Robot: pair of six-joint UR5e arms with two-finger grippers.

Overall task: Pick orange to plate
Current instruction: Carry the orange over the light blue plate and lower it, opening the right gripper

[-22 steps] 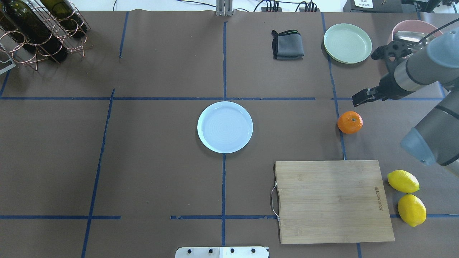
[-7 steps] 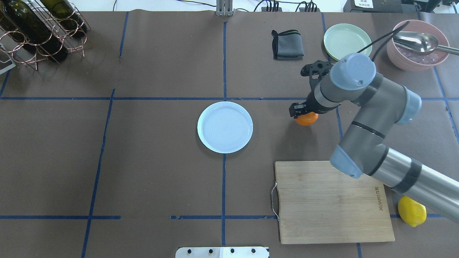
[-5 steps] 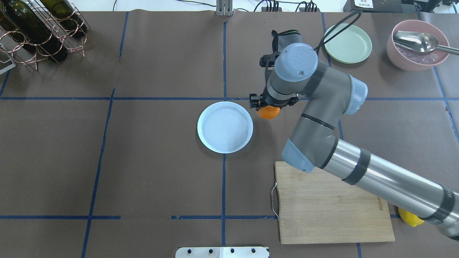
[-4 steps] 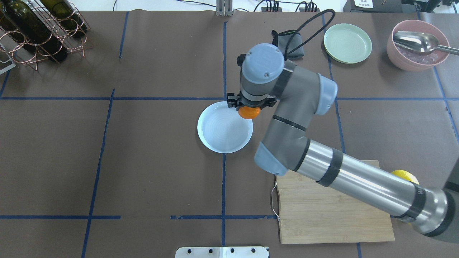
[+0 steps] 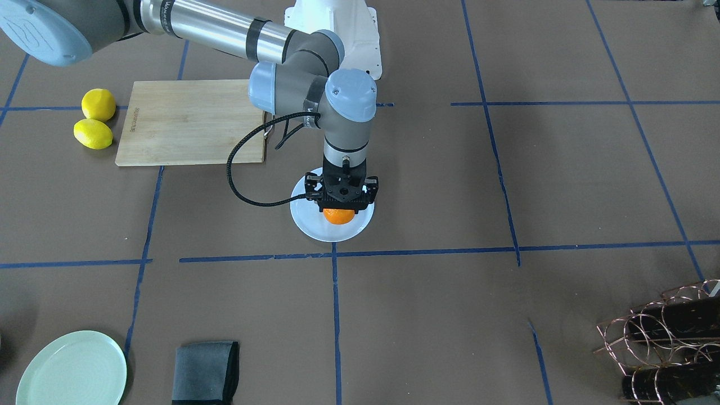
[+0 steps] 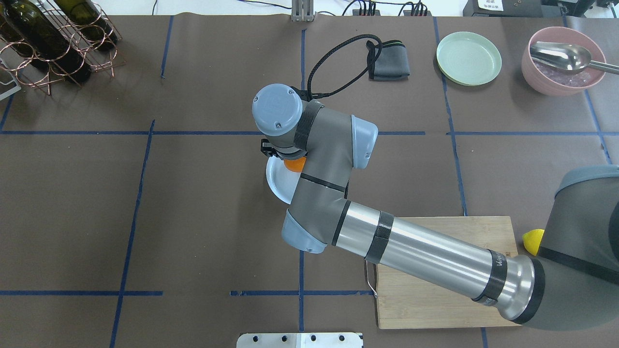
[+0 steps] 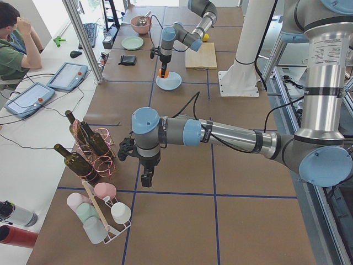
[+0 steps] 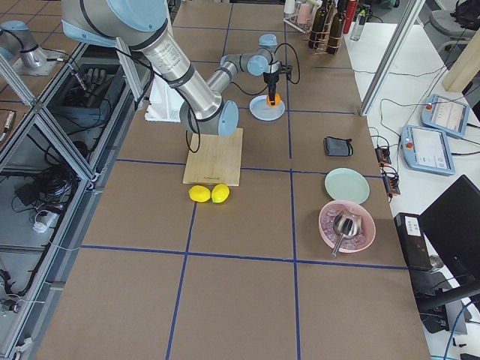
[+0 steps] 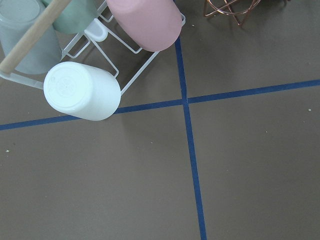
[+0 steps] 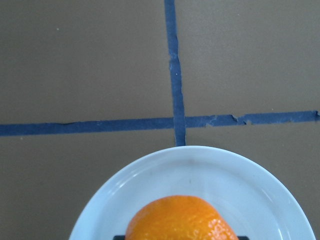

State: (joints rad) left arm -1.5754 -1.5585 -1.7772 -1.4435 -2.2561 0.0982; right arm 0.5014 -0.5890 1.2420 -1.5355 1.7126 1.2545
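Note:
My right gripper (image 5: 341, 198) is shut on the orange (image 5: 338, 216) and points straight down over the pale bluish-white plate (image 5: 311, 228). From overhead the wrist hides most of both; a slice of the orange (image 6: 293, 165) and the plate's left part (image 6: 277, 181) show. The right wrist view has the orange (image 10: 180, 218) just over the plate (image 10: 200, 162). Only the exterior left view shows my left gripper (image 7: 146, 179), high over bare table near the cup rack; I cannot tell whether it is open or shut.
A bamboo cutting board (image 5: 191, 121) and two lemons (image 5: 97, 119) lie toward the robot's right. A green plate (image 6: 468, 58), grey cloth (image 6: 388, 62) and pink bowl with spoon (image 6: 563, 60) sit at the far right. A wine rack (image 6: 53, 38) stands far left.
My right gripper took the orange from the table at the right and carried it leftward, from beside the plate to over it. The plate has stayed put.

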